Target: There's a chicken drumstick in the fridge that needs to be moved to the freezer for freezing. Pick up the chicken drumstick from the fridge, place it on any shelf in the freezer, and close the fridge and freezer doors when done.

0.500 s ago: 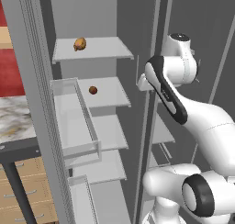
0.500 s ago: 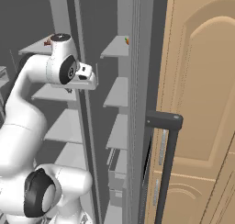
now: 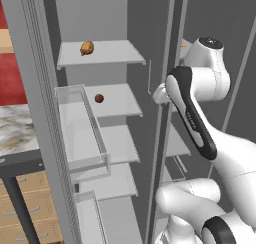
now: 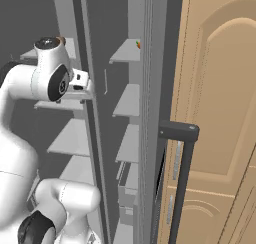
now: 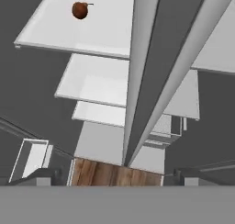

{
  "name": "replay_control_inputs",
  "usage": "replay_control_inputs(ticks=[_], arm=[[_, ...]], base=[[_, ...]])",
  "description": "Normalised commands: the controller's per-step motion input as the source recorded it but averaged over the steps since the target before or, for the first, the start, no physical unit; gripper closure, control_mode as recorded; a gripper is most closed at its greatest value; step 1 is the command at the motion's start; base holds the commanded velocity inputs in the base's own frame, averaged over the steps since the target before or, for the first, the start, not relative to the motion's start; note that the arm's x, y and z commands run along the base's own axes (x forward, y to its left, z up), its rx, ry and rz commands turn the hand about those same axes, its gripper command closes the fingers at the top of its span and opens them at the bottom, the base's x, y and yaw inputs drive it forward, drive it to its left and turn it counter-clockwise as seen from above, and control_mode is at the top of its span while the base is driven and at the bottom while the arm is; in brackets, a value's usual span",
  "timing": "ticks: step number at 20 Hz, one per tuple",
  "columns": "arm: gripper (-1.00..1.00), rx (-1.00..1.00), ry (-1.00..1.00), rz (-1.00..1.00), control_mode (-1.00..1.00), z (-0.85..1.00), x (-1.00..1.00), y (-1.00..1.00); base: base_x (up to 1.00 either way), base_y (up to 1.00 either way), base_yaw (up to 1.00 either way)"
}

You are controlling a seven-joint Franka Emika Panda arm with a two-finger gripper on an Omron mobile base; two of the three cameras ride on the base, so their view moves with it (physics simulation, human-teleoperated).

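Between fridge [image 3: 107,113] and freezer [image 3: 175,143], at the divider post: my gripper [image 3: 160,94].
- Risk, as I judge it: post sits just beside my wrist; a swing left twd the top shelf could clip it.
- Risk: grabbing the wrong item, the dark red-brown ball [image 3: 99,98], one shelf lower.
- Chicken drumstick [image 3: 87,48]: top fridge shelf, far left, untouched.
- Jaws: spread apart, tips at both edges of hand view; holding nothing, touching nothing.

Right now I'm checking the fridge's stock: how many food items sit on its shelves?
2: the chicken drumstick on the top fridge shelf, and a dark red-brown ball on the shelf below. The open door may hide others.
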Motion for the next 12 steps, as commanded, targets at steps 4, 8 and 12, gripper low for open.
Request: replay_control_inputs(ticks=[4,8,12], arm=[[-1.0,0.01,-0.31,0.03,-1.0,0.81,-0.18,0.35],[-1.0,0.07,-0.2,0.01,-1.0,0.72,0.0,0.31],[-1.0,0.11,-0.15,0.03,-1.0,0.51,0.05,0.35]], base=[[0.0,0.0,0.0],[0.0,0.0,0.0],[0.0,0.0,0.0]])
